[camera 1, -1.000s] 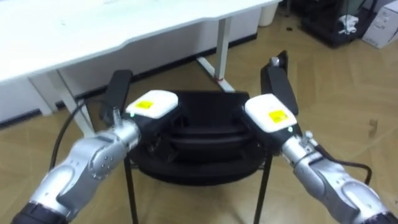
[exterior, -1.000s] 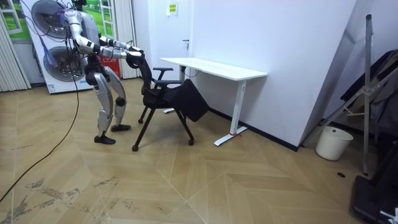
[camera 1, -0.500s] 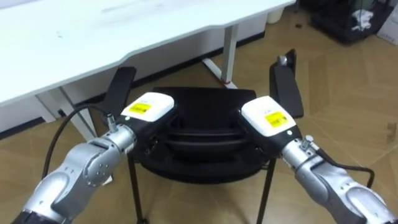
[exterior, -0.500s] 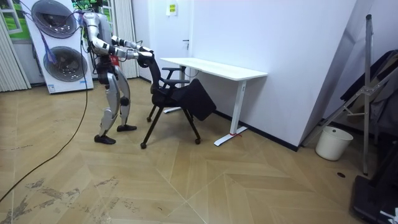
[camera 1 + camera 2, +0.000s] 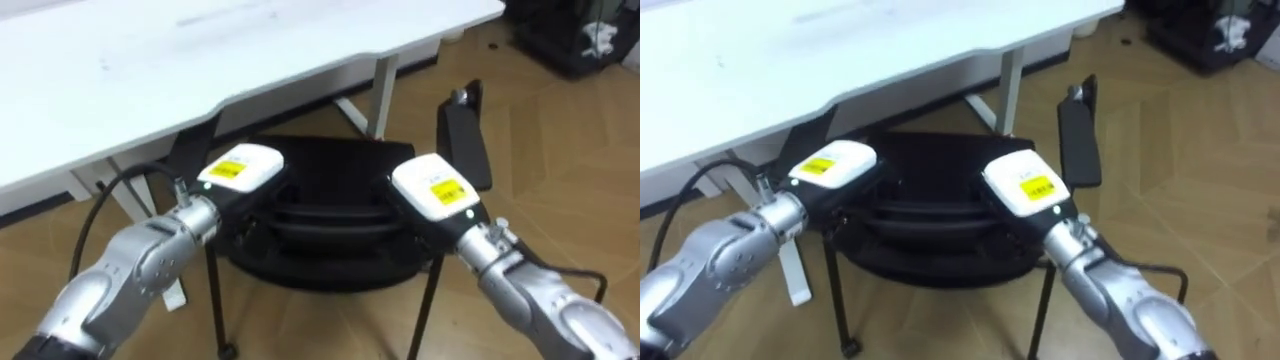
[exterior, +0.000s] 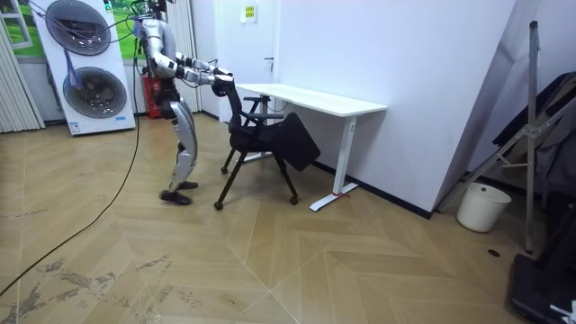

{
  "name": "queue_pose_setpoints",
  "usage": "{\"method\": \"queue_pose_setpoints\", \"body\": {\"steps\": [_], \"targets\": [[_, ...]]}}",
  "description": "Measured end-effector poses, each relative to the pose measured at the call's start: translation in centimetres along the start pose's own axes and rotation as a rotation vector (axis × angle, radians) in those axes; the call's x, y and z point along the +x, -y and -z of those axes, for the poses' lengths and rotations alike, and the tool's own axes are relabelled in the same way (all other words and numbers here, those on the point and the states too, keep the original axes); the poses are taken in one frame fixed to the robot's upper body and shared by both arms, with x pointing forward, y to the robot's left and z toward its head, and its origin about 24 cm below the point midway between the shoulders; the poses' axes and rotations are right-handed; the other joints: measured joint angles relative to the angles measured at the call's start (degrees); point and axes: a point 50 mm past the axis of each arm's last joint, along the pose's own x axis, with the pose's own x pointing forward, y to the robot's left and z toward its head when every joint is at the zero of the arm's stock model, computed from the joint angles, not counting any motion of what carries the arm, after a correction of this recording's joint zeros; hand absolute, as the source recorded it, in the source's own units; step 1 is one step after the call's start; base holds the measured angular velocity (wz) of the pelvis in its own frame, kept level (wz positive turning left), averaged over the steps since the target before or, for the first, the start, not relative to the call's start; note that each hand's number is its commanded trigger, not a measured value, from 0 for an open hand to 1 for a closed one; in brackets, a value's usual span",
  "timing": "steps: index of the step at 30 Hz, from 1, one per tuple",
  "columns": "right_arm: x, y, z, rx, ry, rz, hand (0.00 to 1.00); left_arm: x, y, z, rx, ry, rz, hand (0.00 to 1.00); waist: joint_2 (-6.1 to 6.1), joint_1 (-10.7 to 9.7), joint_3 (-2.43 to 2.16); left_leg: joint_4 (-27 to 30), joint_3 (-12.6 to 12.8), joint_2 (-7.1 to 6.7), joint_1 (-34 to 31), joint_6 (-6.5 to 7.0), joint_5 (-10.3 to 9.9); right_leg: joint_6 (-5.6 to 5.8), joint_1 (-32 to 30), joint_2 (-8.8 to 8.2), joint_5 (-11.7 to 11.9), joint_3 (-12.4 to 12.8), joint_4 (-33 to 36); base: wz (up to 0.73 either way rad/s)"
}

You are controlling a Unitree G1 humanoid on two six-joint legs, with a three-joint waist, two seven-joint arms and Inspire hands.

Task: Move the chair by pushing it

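Left eye view: left hand [image 5: 238, 170] and right hand [image 5: 432, 187] rest on the chair [image 5: 330, 215] back, just beside the table [image 5: 150, 70]; their grip cannot be told.

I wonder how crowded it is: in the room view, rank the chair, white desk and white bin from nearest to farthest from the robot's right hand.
1. Chair, at the right hand.
2. White desk, just beyond the chair.
3. White bin, far at the room view's right.
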Motion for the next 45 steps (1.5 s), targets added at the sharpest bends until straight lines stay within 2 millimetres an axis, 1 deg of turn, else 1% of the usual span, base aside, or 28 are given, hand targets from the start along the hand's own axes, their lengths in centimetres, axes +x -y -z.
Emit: {"method": "queue_pose_setpoints", "body": {"steps": [1,2,3,4,5,6,7,9,11,12,13,15,16,18,20,23,25,26,27,28,29,30,32,33,36,40,41,45], "targets": [[0.0,0.0,-0.1,0.001,0.002,-0.001,1.00,0.0,0.0,0.0,0.000,0.000,0.001,1.00,-0.09,-0.33,-0.06,-0.13,-0.80,0.00,0.52,-0.32,-0.16,-0.27,-0.80,0.81,0.67,0.96,-3.06,0.71],[0.0,-0.1,-0.1,0.000,0.007,-0.006,1.00,-0.1,0.2,0.1,-0.005,-0.002,0.006,1.00,0.00,-1.24,-0.01,0.01,-2.36,-0.01,1.50,-1.28,-0.59,-0.24,-1.87,1.51,3.23,2.98,-9.99,0.80],[-0.1,-0.2,-0.2,-0.001,0.010,-0.013,1.00,-0.1,0.4,0.2,-0.014,-0.004,0.013,1.00,-0.40,-1.79,-0.33,0.51,-3.96,-0.06,2.52,-2.10,-1.66,-0.11,-1.92,1.44,7.95,4.40,-13.99,0.82],[-0.1,-0.3,-0.2,-0.002,0.012,-0.018,1.00,-0.2,0.6,0.2,-0.018,-0.005,0.016,1.00,-0.28,-2.09,-0.71,1.37,-5.03,0.21,2.64,-2.65,-2.49,-0.28,-1.40,1.47,9.27,3.84,-14.23,0.70],[-0.1,-0.1,0.0,-0.010,0.013,-0.019,1.00,-0.1,0.7,0.1,-0.024,-0.004,0.012,1.00,0.25,-1.78,-1.34,2.93,-5.96,0.97,2.62,-3.87,-4.16,-2.26,-0.55,2.36,10.72,2.43,-14.04,0.45],[0.0,0.1,0.1,-0.016,0.010,-0.015,1.00,-0.1,0.6,0.0,-0.029,-0.005,0.001,1.00,0.87,-1.14,-1.64,2.94,-6.38,2.23,2.81,-4.63,-4.60,-3.79,0.06,3.27,10.26,0.83,-14.24,0.30],[0.2,0.3,0.2,-0.019,0.011,-0.013,1.00,-0.1,0.5,0.0,-0.027,-0.005,-0.004,1.00,0.97,-0.81,-1.65,2.72,-6.37,2.77,2.94,-4.97,-4.68,-4.69,0.20,3.62,10.32,0.41,-14.16,0.20],[0.5,0.8,0.4,-0.028,0.011,-0.017,1.00,0.0,0.3,-0.1,-0.030,-0.005,-0.024,1.00,1.02,-0.14,-1.66,1.74,-6.65,4.41,3.73,-6.07,-4.25,-5.92,1.52,4.57,8.55,-1.64,-14.07,0.35],[0.5,0.8,0.4,-0.028,0.011,-0.024,1.00,0.1,0.1,0.0,-0.026,-0.007,-0.027,1.00,0.92,0.49,-1.60,2.68,-6.16,5.61,4.24,-6.43,-4.22,-6.66,2.81,5.02,6.95,-2.98,-13.19,0.31],[0.6,0.7,0.4,-0.029,0.012,-0.029,1.00,0.1,0.1,0.0,-0.023,-0.008,-0.023,1.00,0.94,0.85,-1.61,4.29,-5.21,6.69,4.32,-6.71,-4.38,-7.17,4.03,5.48,5.82,-3.92,-13.04,0.28],[0.5,0.7,0.4,-0.028,0.011,-0.032,1.00,0.1,0.1,0.0,-0.022,-0.008,-0.021,1.00,0.85,0.90,-1.55,5.22,-4.83,7.12,4.32,-6.74,-4.38,-7.39,4.70,5.65,5.27,-4.41,-13.02,0.42],[0.4,0.5,0.4,-0.023,0.010,-0.040,1.00,0.1,0.2,-0.1,-0.021,-0.007,-0.014,1.00,0.34,0.59,-1.25,8.76,-2.39,8.97,3.80,-7.34,-4.05,-8.18,7.02,5.60,2.81,-7.08,-12.46,0.56],[0.4,0.5,0.4,-0.020,0.010,-0.039,1.00,0.1,0.1,-0.1,-0.019,-0.008,-0.015,1.00,0.14,0.42,-1.19,9.57,-2.25,9.16,3.41,-7.54,-3.91,-8.33,7.30,5.45,2.19,-7.70,-12.47,0.66],[0.5,0.5,0.4,-0.011,0.003,-0.037,1.00,0.3,0.1,-0.1,-0.010,-0.012,-0.022,1.00,-0.44,-0.78,-0.90,12.40,-1.82,10.59,2.23,-8.49,-3.34,-8.98,9.42,5.27,0.47,-11.08,-12.49,0.71],[0.6,0.4,0.3,0.003,-0.005,-0.034,1.00,0.4,0.0,-0.1,-0.009,-0.021,-0.028,1.00,-1.17,-1.22,-0.70,13.23,-0.36,11.58,2.21,-9.21,-2.82,-9.36,10.76,5.28,-0.67,-12.64,-12.55,0.54],[0.6,0.4,0.4,0.006,-0.011,-0.034,1.00,0.6,0.1,-0.3,-0.026,-0.031,-0.042,1.00,-1.42,-1.37,-0.81,14.99,0.60,12.51,0.52,-9.29,-1.69,-9.85,12.44,5.27,-1.42,-14.89,-13.88,0.41],[0.5,0.2,0.4,0.004,-0.011,-0.039,1.00,0.7,0.3,-0.4,-0.021,-0.035,-0.038,1.00,-1.80,-1.65,-0.87,12.92,1.19,11.61,-0.92,-9.26,-1.72,-9.88,13.48,4.88,-1.43,-15.61,-14.79,0.29],[0.5,0.1,0.5,0.004,-0.015,-0.043,1.00,0.8,0.4,-0.5,-0.026,-0.037,-0.037,1.00,-2.13,-1.65,-0.87,11.75,1.19,10.09,-2.97,-9.19,-1.67,-9.86,14.15,4.56,-1.44,-16.20,-15.69,0.13],[0.4,0.1,0.5,0.002,-0.016,-0.044,1.00,0.8,0.5,-0.5,-0.027,-0.036,-0.037,1.00,-2.41,-1.31,-0.95,9.89,1.46,8.49,-5.10,-8.62,-1.30,-9.80,14.57,4.42,-1.43,-16.43,-16.49,0.07],[0.4,0.0,0.5,0.001,-0.016,-0.046,1.00,0.8,0.5,-0.6,-0.026,-0.036,-0.036,1.00,-2.49,-1.12,-0.96,8.40,1.75,7.65,-5.85,-8.22,-0.93,-9.73,14.92,4.43,-1.39,-16.53,-16.96,0.00],[0.2,-0.2,0.5,-0.003,-0.017,-0.049,1.00,0.8,0.7,-0.6,-0.026,-0.035,-0.031,1.00,-2.55,-0.75,-1.02,6.60,1.95,6.43,-7.17,-6.75,1.91,-9.49,15.81,4.47,-1.23,-16.70,-17.69,-0.08],[0.0,-0.4,0.4,0.001,-0.019,-0.055,1.00,0.7,0.9,-0.7,-0.028,-0.034,-0.019,1.00,-2.66,-0.31,-1.39,5.82,1.96,5.55,-7.62,-5.95,4.72,-9.19,16.67,4.62,-1.06,-16.44,-18.60,0.00],[-0.5,-0.6,0.4,-0.003,-0.020,-0.056,1.00,0.8,1.0,-0.8,-0.031,-0.028,-0.003,1.00,-2.85,-0.26,-1.82,3.86,1.58,4.50,-6.57,-5.84,5.37,-8.65,17.79,4.72,-0.57,-16.62,-20.60,0.11],[-0.8,-0.6,0.4,-0.007,-0.020,-0.055,1.00,0.7,1.1,-0.9,-0.031,-0.018,0.000,1.00,-3.00,0.20,-1.91,2.59,1.33,3.95,-5.65,-5.87,5.80,-8.48,18.09,4.59,-0.35,-16.49,-21.30,0.09],[-0.9,-0.5,0.4,-0.016,-0.013,-0.060,1.00,0.6,1.2,-1.0,-0.033,-0.014,0.001,1.00,-3.17,1.29,-1.96,-0.16,0.52,2.98,-4.18,-6.22,6.51,-8.41,18.74,4.33,-0.23,-16.34,-22.31,-0.01],[-0.9,-0.4,0.2,-0.027,-0.001,-0.065,1.00,0.5,1.1,-0.9,-0.022,-0.016,0.013,1.00,-3.33,2.36,-1.97,-2.64,0.33,2.40,-2.69,-6.49,7.58,-8.41,18.57,4.08,-0.23,-15.66,-22.32,-0.08],[-0.9,-0.4,0.1,-0.029,-0.001,-0.068,1.00,0.5,1.1,-1.0,-0.022,-0.017,0.018,1.00,-3.33,2.67,-1.97,-3.08,-0.45,2.12,-2.38,-6.58,7.70,-8.41,18.58,4.03,-0.23,-15.44,-22.25,-0.11],[-1.0,-0.4,0.2,-0.037,-0.001,-0.070,1.00,0.6,1.2,-1.1,-0.027,-0.015,0.024,1.00,-3.55,2.92,-1.82,-4.30,-0.93,1.24,-1.28,-6.34,7.95,-8.01,18.61,3.29,-0.45,-15.16,-20.88,-0.06]]}}
